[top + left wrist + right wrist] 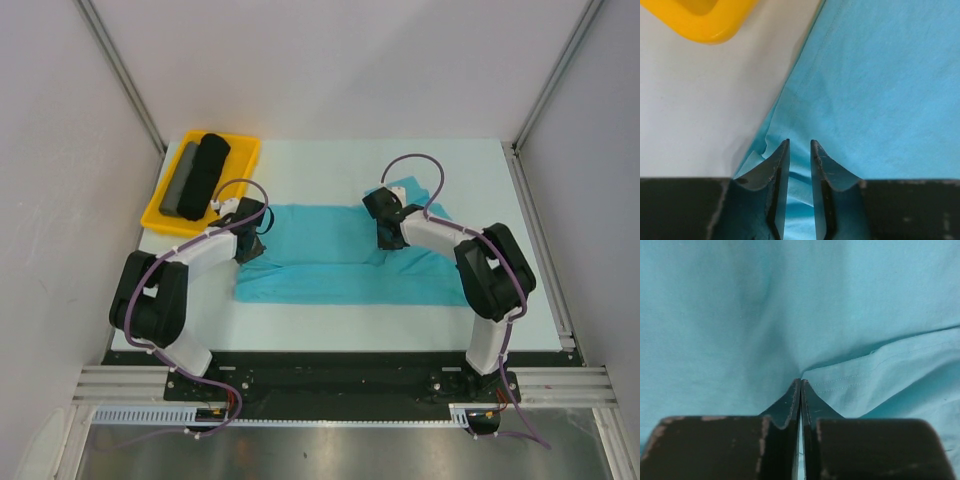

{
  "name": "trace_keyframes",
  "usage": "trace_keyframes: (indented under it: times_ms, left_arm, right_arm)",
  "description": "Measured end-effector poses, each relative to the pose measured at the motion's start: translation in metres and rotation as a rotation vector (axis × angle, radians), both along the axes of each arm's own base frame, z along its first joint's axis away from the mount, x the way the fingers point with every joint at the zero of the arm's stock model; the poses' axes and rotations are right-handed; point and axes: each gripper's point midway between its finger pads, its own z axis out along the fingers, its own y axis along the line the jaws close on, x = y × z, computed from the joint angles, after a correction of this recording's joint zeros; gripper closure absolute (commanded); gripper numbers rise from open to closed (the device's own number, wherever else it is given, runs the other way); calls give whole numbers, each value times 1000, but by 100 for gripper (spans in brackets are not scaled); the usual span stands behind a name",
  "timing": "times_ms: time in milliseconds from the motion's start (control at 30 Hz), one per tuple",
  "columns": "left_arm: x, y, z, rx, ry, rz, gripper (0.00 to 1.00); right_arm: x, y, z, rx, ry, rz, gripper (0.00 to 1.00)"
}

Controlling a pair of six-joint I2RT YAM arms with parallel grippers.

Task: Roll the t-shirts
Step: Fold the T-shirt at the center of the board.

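Top external view: the teal t-shirt [340,262] lies as a wide band across the middle of the white table [330,165]. The right gripper [800,381] is pressed closed on a pucker of its fabric, right of centre. The left gripper [800,142] stands at the shirt's left edge, jaws narrowly apart, with cloth showing between them. At the far left is a yellow tray [158,217], holding a black roll [207,172] beside a grey roll [183,182].

A teal t-shirt [330,265] lies across the table [330,170], left gripper [252,243] at its left end, right gripper [388,236] nearer its middle. A yellow tray [236,140] (far-left corner) holds two fabric rolls [208,172].
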Motion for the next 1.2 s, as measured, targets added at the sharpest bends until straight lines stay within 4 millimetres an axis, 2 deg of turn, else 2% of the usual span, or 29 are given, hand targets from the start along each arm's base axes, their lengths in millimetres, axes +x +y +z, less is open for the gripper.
trace_keyframes:
  times_ms: [167, 300, 400, 433, 467, 533, 633, 967, 1000, 1067, 1100, 1167, 1200]
  left_arm:
    - [0, 0, 0, 0, -1, 1, 90]
    - [0, 0, 0, 1, -1, -1, 99]
    - [0, 0, -1, 2, 0, -1, 99]
    - [0, 1, 0, 2, 0, -1, 99]
    - [0, 1, 0, 2, 0, -1, 99]
    - [0, 1, 0, 2, 0, 0, 99]
    - [0, 1, 0, 3, 0, 0, 99]
    - [0, 1, 0, 3, 0, 0, 100]
    - [0, 1, 0, 3, 0, 0, 100]
    - [0, 1, 0, 3, 0, 0, 100]
    - [0, 1, 0, 3, 0, 0, 100]
    - [0, 1, 0, 3, 0, 0, 100]
    - [0, 1, 0, 3, 0, 0, 100]
  right_arm:
    - [1, 0, 9, 15, -19, -9, 100]
    - [3, 2, 25, 37, -55, -11, 100]
    - [5, 3, 38, 57, -85, -11, 87]
    - [6, 3, 42, 63, -94, -11, 75]
    - [7, 4, 42, 69, -97, -11, 70]
    - [6, 6, 41, 79, -90, -2, 62]
    - [4, 8, 35, 79, -70, 11, 59]
    - [-5, 9, 3, 40, 15, 36, 60]
    - [-6, 8, 1, 36, 22, 36, 66]
    - [-8, 7, -1, 24, 31, 38, 71]
    - [-9, 5, -2, 16, 36, 36, 78]
    - [-10, 2, -3, 5, 41, 33, 85]
    - [-10, 1, -3, -1, 41, 30, 93]
